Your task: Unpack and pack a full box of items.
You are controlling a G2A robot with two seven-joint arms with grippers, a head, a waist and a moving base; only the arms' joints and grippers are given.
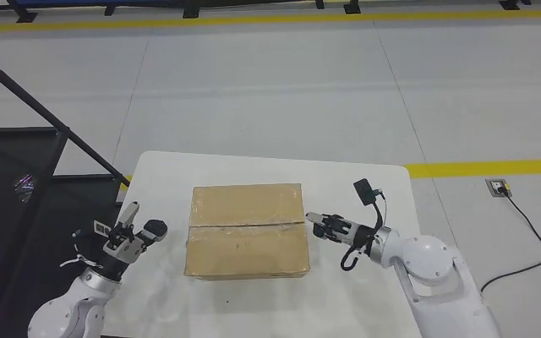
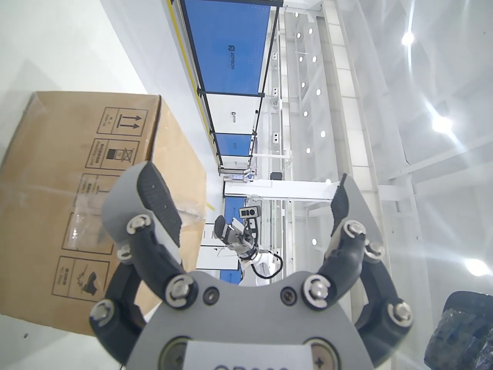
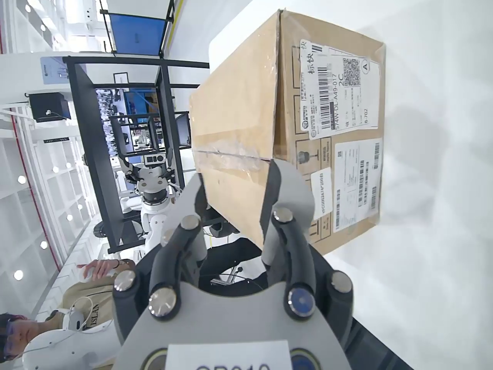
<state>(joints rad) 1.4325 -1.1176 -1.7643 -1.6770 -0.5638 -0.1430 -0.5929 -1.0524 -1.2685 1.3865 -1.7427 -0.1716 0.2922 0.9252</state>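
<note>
Closed brown cardboard box [image 1: 246,230] sits central on the white table [image 1: 355,279]. I see the left gripper [image 2: 246,179] near the left edge, tilted upward, fingers spread. Right gripper [image 1: 316,220] reaches level beside the box's right face, fingers parted, empty.

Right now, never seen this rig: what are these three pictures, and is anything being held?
A two-armed robot works at a white table. The top view looks down from a camera above the arms. The other two come from a camera on each wrist, so each shows its own gripper up close. On the table stands one closed cardboard box, its top flaps taped along the middle seam. The left gripper is open, off one end of the box, not touching it. The right gripper is open too, close to the opposite end by the seam. Neither holds anything.
</note>
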